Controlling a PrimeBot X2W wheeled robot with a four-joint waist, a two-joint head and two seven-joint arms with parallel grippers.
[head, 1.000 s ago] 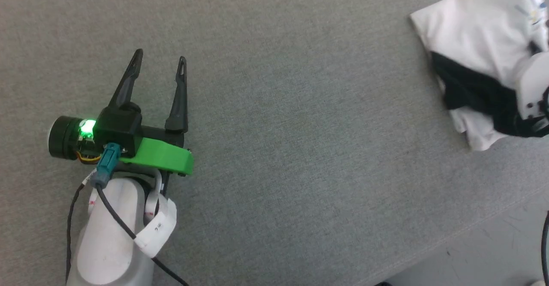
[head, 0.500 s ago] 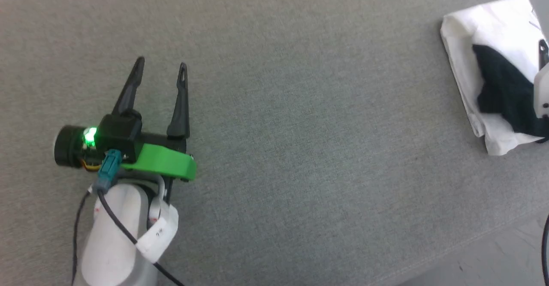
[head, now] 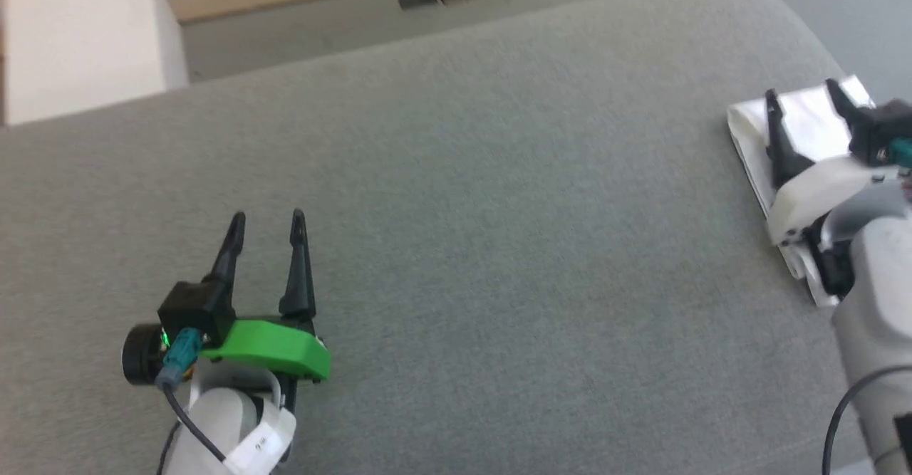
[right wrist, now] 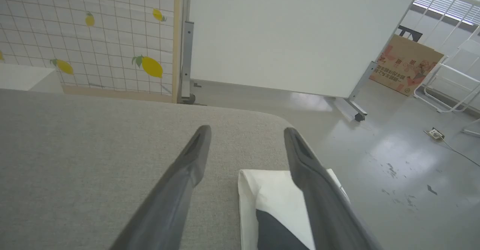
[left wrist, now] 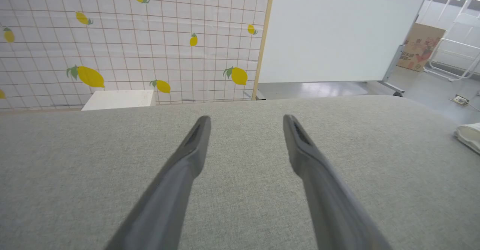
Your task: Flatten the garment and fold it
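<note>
Lying folded, the garment runs near-to-far beneath the released right tool; left tool released too.

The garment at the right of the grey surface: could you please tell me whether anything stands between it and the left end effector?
Nothing visible does. Between the left end effector, open at the lower left, and the garment lies bare grey surface. The right end effector hangs open over the garment, not in that path.

White garment with black patch, grey fabric surface, lemon-print grid screen
</note>
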